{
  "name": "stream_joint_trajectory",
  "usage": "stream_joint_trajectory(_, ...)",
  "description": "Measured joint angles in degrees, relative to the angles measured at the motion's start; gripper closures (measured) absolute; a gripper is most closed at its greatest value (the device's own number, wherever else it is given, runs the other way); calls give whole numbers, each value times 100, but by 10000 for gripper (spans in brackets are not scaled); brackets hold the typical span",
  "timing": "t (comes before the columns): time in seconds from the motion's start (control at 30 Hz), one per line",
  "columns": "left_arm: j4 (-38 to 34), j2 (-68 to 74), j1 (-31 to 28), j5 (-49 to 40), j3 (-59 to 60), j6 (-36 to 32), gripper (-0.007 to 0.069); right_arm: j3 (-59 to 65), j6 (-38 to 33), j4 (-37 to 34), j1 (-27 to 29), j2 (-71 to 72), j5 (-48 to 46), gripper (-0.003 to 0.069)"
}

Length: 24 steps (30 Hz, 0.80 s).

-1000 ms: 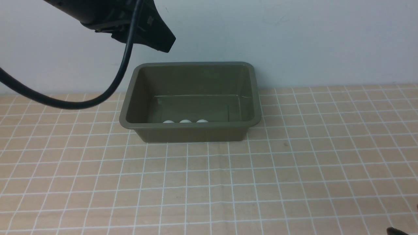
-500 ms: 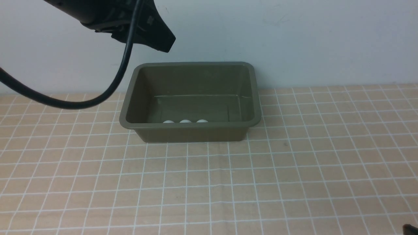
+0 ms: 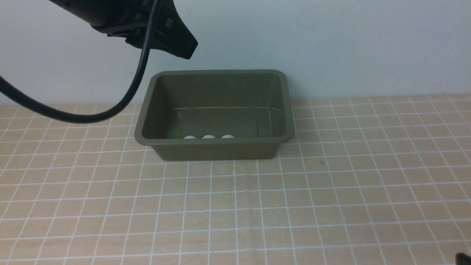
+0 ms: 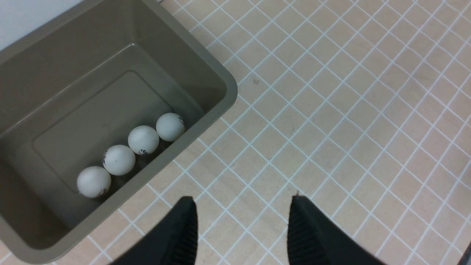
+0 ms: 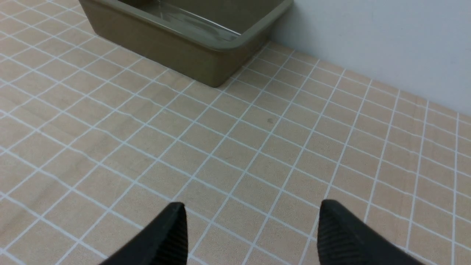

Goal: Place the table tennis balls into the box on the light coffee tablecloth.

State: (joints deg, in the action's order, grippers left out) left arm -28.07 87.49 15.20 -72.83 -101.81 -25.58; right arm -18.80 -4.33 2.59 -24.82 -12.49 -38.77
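An olive-green rectangular plastic tub (image 3: 213, 142) with rounded corners and a flared rim sits on a light tan cloth (image 3: 294, 202) gridded with thin white lines, close to a pale wall (image 3: 349, 44) at the back. Four small white table tennis balls (image 4: 143, 140) lie inside the tub in a close row along its near wall. Only three tops show over the rim from the front (the left wrist view shows all four). The left gripper (image 4: 243, 200) hangs high above the tub's left side, fingers parted with nothing between them. The right gripper (image 5: 252, 208) hangs over bare cloth, well apart from the tub on its right, and stands wider open — also empty.
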Motion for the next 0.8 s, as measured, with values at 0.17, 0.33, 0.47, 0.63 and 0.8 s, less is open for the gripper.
stream_joint_trajectory(0.17,0,0,0,0,0,0,348,0,0,0,0,0,-5,221)
stream_joint_trajectory(0.33,0,0,0,0,0,0,348,0,0,0,0,0,-5,221)
stream_joint_trajectory(0.47,0,0,0,0,0,0,348,0,0,0,0,0,-5,221)
stream_joint_trajectory(0.63,0,0,0,0,0,0,348,0,0,0,0,0,-5,221)
stream_joint_trajectory(0.8,0,0,0,0,0,0,348,0,0,-124,0,0,-5,221)
